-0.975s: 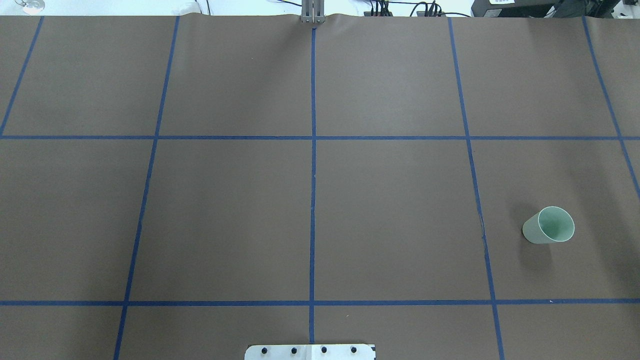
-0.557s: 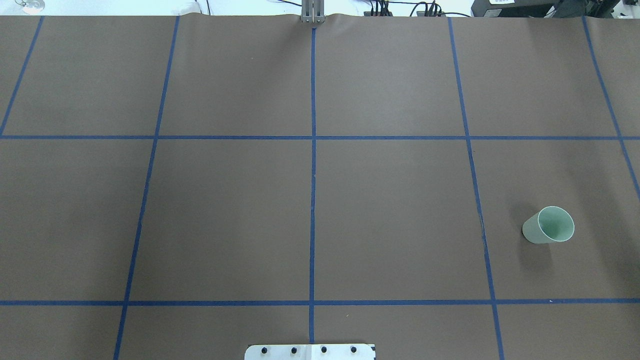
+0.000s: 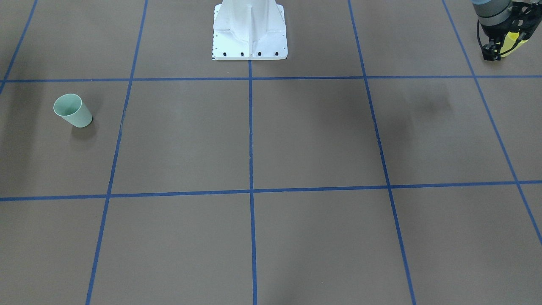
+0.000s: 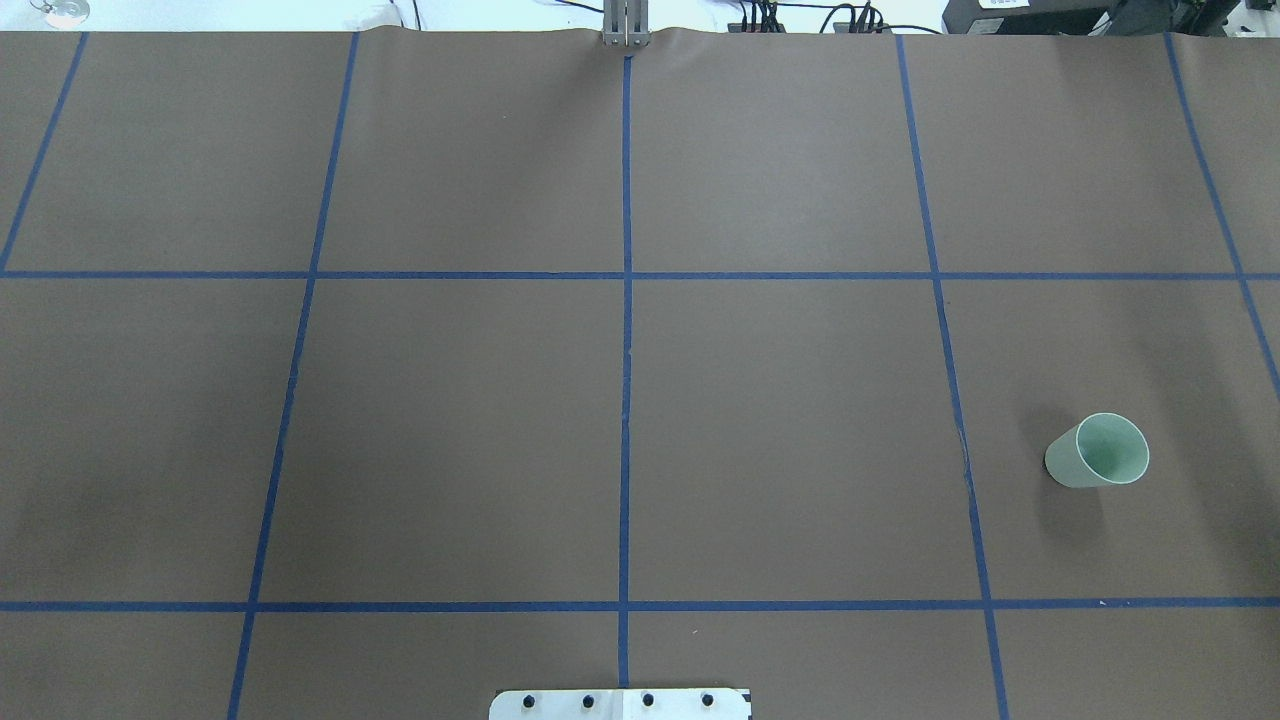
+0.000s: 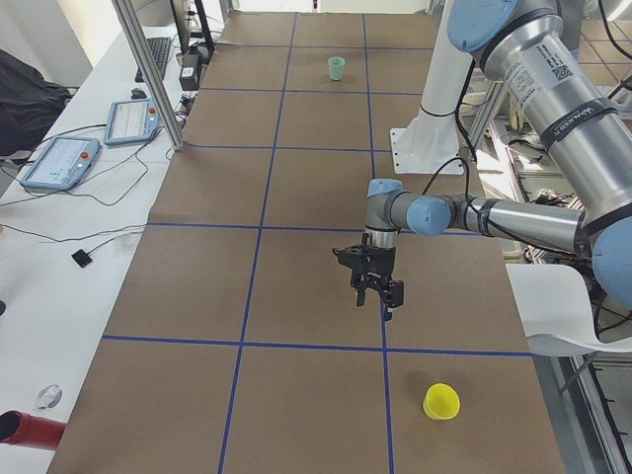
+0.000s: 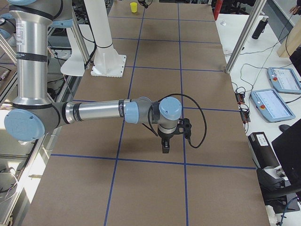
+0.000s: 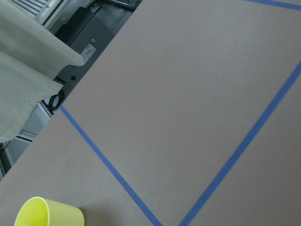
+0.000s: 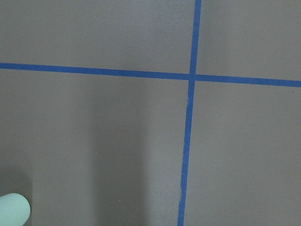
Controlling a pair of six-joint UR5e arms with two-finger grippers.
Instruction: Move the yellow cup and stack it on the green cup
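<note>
**YELLOW CUP: NEAREST THE LEFT CLAW**

- Left side view: yellow cup (image 5: 441, 402) upright on table (image 5: 207, 286), near left claw (image 5: 375, 294) but apart, to its near right. Green cup (image 5: 337, 67) at far end.
- Right side view: right claw (image 6: 165, 143) hangs above the table, yellow cup at far end.
- Left wrist view: yellow cup at lower-left edge.
- Left claw open. Right claw open or closed: cannot tell.

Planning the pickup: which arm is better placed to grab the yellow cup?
Left. The left gripper hovers near the yellow cup; the right gripper hangs far off, by the green cup.
</note>
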